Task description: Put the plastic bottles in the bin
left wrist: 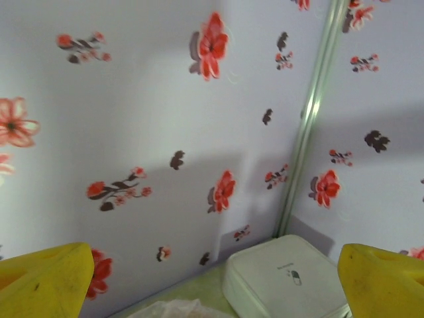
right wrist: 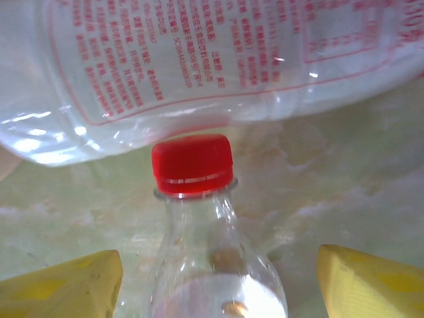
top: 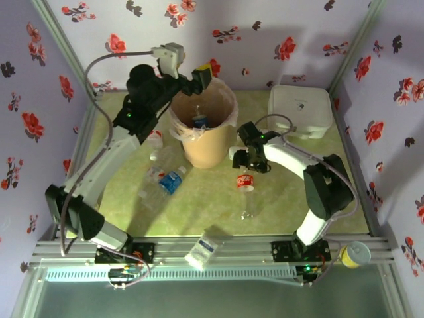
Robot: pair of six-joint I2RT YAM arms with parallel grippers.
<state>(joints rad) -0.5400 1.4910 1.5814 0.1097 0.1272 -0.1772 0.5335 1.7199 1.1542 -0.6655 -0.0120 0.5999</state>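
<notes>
The bin point(top: 205, 149), a tall tan bucket with a clear bag liner, stands mid-table with a blue-labelled plastic bottle point(top: 199, 120) inside it. My left gripper point(top: 204, 76) hovers over the bin's far rim, open and empty point(left wrist: 212, 291). My right gripper point(top: 253, 162) is low to the table right of the bin. It is open point(right wrist: 218, 291), its yellow fingers point(right wrist: 66, 285) either side of a clear red-capped bottle point(right wrist: 199, 218) without touching it. Another bottle with red print point(right wrist: 218, 66) lies crosswise beyond the cap. More bottles point(top: 244, 181) lie left of the bin point(top: 171, 180) and beside the right gripper.
A flat white square box point(top: 299, 109) point(left wrist: 285, 278) sits at the back right corner. A small flat white pack point(top: 202, 250) rests on the front rail. Flowered walls close in the back and both sides. The bag's edge point(left wrist: 172, 309) shows below the left fingers.
</notes>
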